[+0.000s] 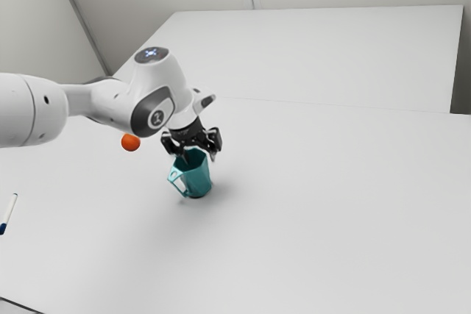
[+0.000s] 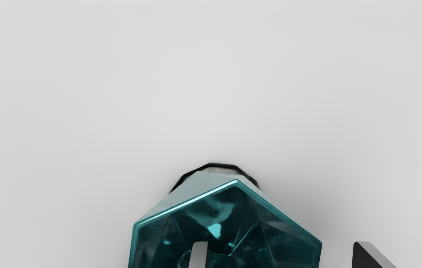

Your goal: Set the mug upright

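White table point(image 1: 331, 233), teal mug point(image 1: 196, 179) below spread pincer point(image 1: 199, 159), rim point(image 2: 289, 217) between fingers point(image 2: 198, 256)

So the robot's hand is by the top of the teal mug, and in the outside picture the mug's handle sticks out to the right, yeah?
Not quite: the handle sticks out to the left in the exterior view. The hand is by the top of the teal mug, just as you said.

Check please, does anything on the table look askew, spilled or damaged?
I see no spill or damage. The teal mug looks slightly tilted in the exterior view, its mouth leaning toward that view's left, though I cannot be certain.
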